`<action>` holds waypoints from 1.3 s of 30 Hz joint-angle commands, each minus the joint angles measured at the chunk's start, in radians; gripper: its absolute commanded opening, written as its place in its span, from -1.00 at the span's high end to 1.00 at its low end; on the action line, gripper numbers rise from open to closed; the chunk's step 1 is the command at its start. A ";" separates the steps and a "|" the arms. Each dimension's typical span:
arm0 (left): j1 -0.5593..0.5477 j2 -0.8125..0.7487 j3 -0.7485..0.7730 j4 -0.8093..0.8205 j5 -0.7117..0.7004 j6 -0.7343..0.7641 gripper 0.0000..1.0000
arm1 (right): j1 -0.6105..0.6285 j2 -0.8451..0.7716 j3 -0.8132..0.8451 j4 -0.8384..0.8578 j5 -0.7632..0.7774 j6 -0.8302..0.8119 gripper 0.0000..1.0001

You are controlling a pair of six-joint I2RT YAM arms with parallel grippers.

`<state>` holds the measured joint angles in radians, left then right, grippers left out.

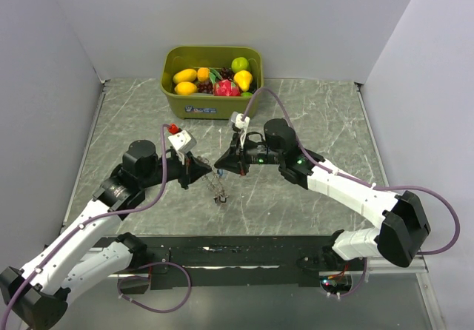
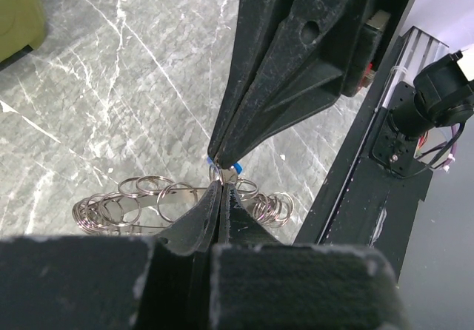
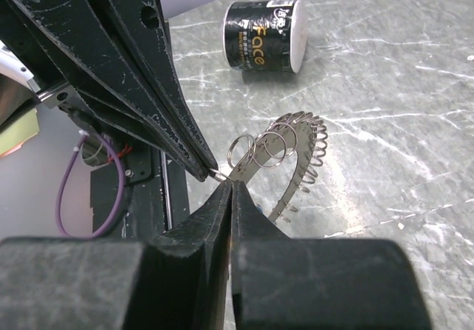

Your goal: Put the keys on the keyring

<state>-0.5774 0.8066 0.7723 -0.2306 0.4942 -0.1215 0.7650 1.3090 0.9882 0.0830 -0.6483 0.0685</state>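
Observation:
My two grippers meet tip to tip above the middle of the table. The left gripper (image 1: 208, 169) is shut on a small split ring of the keyring (image 2: 217, 173). The keyring (image 1: 220, 194) is a silvery band carrying several loose rings (image 3: 296, 149); it hangs from the tips in the air above the table, with a dark tag at its low end. The right gripper (image 1: 220, 166) is shut, and in the left wrist view a blue key head (image 2: 238, 169) shows at its tips. The rest of that key is hidden. No other keys are in view.
A green bin (image 1: 212, 108) of toy fruit stands at the back centre. A black and white cylinder (image 3: 263, 34) lies on the marble table beyond the keyring. A black rail (image 1: 222, 252) runs along the near edge between the arm bases.

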 commanded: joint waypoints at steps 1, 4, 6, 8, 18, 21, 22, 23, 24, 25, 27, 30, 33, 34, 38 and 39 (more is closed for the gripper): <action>-0.006 -0.032 0.010 0.108 0.043 -0.021 0.98 | -0.010 -0.028 -0.014 0.026 0.003 -0.006 0.66; -0.006 -0.035 0.010 0.108 0.041 -0.020 0.98 | -0.012 -0.036 -0.022 0.030 0.003 -0.007 0.50; -0.006 -0.038 0.010 0.108 0.037 -0.020 0.98 | -0.012 -0.046 -0.026 0.035 0.001 -0.007 0.37; -0.006 -0.038 0.009 0.108 0.035 -0.021 0.98 | -0.012 -0.053 -0.034 0.038 0.004 -0.007 0.32; -0.006 -0.044 -0.001 0.131 0.064 -0.024 0.98 | -0.044 -0.132 -0.086 0.092 0.003 0.001 -0.44; -0.006 -0.044 -0.001 0.148 0.084 -0.029 0.98 | -0.075 -0.177 -0.131 0.156 -0.072 0.001 -0.72; -0.006 -0.046 -0.002 0.155 0.092 -0.035 0.98 | -0.082 -0.188 -0.153 0.178 -0.098 0.001 -0.77; -0.006 -0.044 -0.005 0.165 0.115 -0.038 0.98 | -0.092 -0.198 -0.161 0.193 -0.123 0.001 -0.80; -0.004 -0.044 -0.010 0.186 0.125 -0.043 0.98 | -0.105 -0.215 -0.167 0.205 -0.148 0.004 -0.84; -0.006 -0.043 -0.011 0.200 0.139 -0.050 0.98 | -0.115 -0.221 -0.181 0.240 -0.198 0.007 -0.86; -0.006 -0.041 -0.019 0.223 0.176 -0.061 0.98 | -0.127 -0.237 -0.190 0.271 -0.240 0.027 -0.86; -0.009 -0.035 -0.031 0.292 0.227 -0.084 0.98 | -0.145 -0.248 -0.206 0.340 -0.315 0.060 -0.86; -0.022 -0.023 -0.047 0.368 0.260 -0.109 0.98 | -0.151 -0.248 -0.210 0.399 -0.382 0.096 -0.81; -0.035 -0.020 -0.048 0.399 0.265 -0.119 0.98 | -0.150 -0.248 -0.207 0.409 -0.390 0.103 -0.79; -0.065 0.000 -0.041 0.435 0.268 -0.119 0.98 | -0.151 -0.241 -0.201 0.429 -0.430 0.120 -0.64; -0.071 0.000 -0.042 0.445 0.265 -0.121 0.98 | -0.153 -0.238 -0.197 0.429 -0.436 0.122 -0.61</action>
<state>-0.6239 0.8043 0.7158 0.0570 0.7158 -0.2131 0.6209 1.0817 0.7795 0.4217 -1.0050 0.1604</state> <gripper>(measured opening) 0.018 0.836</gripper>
